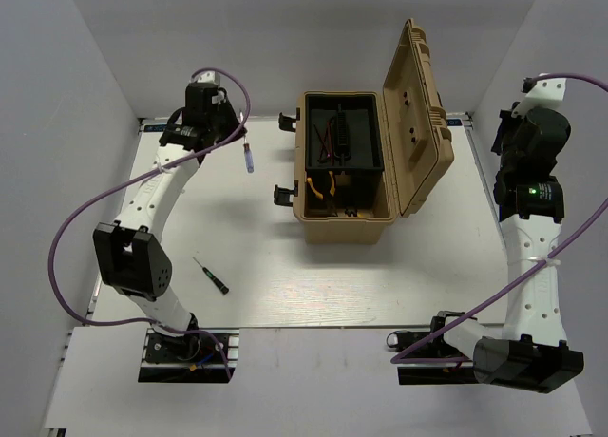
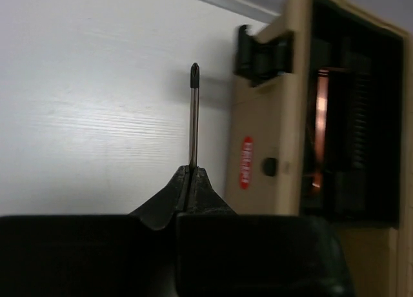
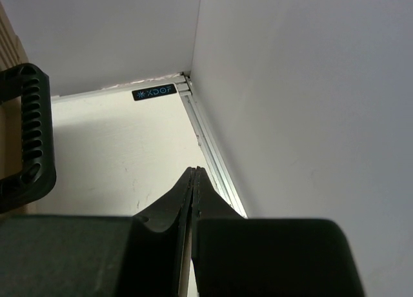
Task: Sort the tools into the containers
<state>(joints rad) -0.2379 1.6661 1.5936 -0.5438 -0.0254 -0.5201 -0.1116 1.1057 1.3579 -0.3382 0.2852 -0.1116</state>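
The tan toolbox (image 1: 344,218) stands open at the table's middle back, lid (image 1: 418,123) raised to the right. Orange-handled pliers (image 1: 328,187) and dark tools lie inside. My left gripper (image 1: 234,131) hovers left of the box, shut on the blue-handled screwdriver (image 1: 249,159). In the left wrist view the jaws (image 2: 191,169) are closed on its thin shaft (image 2: 193,116), with the tip pointing away and the box wall (image 2: 258,161) at right. My right gripper (image 3: 195,172) is shut and empty by the right wall. A slim dark tool (image 1: 211,276) lies on the table at front left.
White walls enclose the table on the left, back and right. The box's black latches (image 1: 288,122) stick out on its left side. Its black handle (image 3: 29,135) shows at the left of the right wrist view. The table's rail (image 3: 210,148) runs beside the right gripper.
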